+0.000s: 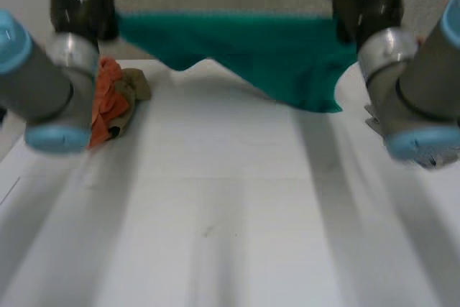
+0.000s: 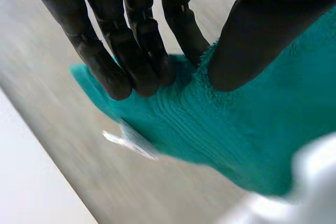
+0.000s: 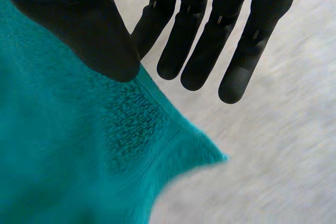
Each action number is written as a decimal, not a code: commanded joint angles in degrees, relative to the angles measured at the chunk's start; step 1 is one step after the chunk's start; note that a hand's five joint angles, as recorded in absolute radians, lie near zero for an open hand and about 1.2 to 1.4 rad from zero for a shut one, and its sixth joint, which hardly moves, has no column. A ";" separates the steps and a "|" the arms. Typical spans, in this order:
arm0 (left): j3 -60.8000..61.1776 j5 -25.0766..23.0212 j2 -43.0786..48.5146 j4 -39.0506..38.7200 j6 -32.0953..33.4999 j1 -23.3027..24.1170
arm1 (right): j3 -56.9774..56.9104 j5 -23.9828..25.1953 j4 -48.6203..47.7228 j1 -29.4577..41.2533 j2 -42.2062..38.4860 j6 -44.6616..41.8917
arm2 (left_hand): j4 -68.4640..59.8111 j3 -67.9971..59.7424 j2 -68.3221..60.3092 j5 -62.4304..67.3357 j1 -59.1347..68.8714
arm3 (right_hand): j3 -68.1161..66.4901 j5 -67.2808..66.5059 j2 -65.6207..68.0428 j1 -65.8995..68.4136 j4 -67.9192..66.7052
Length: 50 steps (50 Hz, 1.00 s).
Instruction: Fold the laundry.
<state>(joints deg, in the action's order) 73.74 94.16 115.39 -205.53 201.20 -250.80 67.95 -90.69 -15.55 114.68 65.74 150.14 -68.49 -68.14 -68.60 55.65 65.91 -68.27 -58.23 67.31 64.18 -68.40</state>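
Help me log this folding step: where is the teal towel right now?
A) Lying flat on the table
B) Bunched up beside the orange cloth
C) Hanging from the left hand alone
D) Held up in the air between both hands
D: the towel is stretched in the air, with the left hand pinching one top corner and the right hand the other, and its lower edge sags toward the table.
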 commanded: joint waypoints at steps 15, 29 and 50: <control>21.53 -6.62 3.08 5.84 2.18 -1.88 | 22.58 0.42 2.10 -0.52 -6.51 -6.53 | 17.68 17.32 17.79 -14.84 -15.09 | -11.73 -11.77 12.69 15.82 -11.60; 21.27 -13.92 5.28 6.46 8.59 -4.70 | 22.67 0.33 1.84 -0.51 -5.89 -6.18 | 35.74 35.38 35.85 -32.90 -33.16 | -11.73 -11.77 12.69 15.82 -11.60; 16.61 -12.86 7.48 6.37 7.63 -5.05 | 23.02 0.42 1.75 -0.78 -5.80 -6.62 | 36.41 36.06 36.52 -33.57 -33.83 | -11.73 -11.77 12.69 15.82 -11.60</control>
<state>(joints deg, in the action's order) 91.04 80.96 121.56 -198.63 208.53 -256.03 91.04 -90.36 -13.76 114.06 60.12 143.64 -30.51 -31.03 -30.86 20.11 30.90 -68.27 -58.49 67.31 64.12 -68.40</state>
